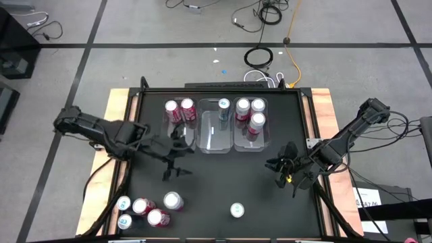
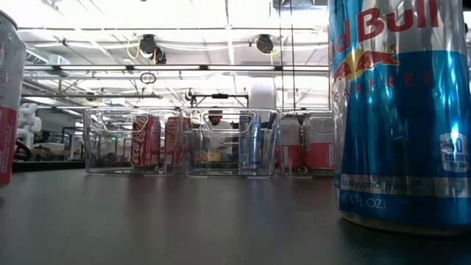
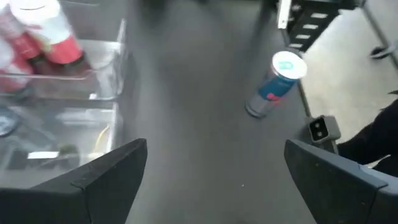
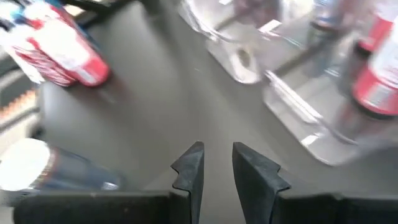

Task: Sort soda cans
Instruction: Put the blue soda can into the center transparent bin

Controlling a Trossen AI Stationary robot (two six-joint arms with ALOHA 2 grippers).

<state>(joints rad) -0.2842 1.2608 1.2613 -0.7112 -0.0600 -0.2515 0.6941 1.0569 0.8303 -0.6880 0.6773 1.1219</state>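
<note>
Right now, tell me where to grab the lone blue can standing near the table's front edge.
Take the blue can around its round body, coming in from the side. It stands upright, alone, with bare table all around. The left hand is open, so it may suit.

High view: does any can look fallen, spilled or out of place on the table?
Nothing stands out. The binned cans in the three clear bins, the loose cluster of cans and the single blue can all stand upright with silver tops showing. No spill or damage is visible.
</note>
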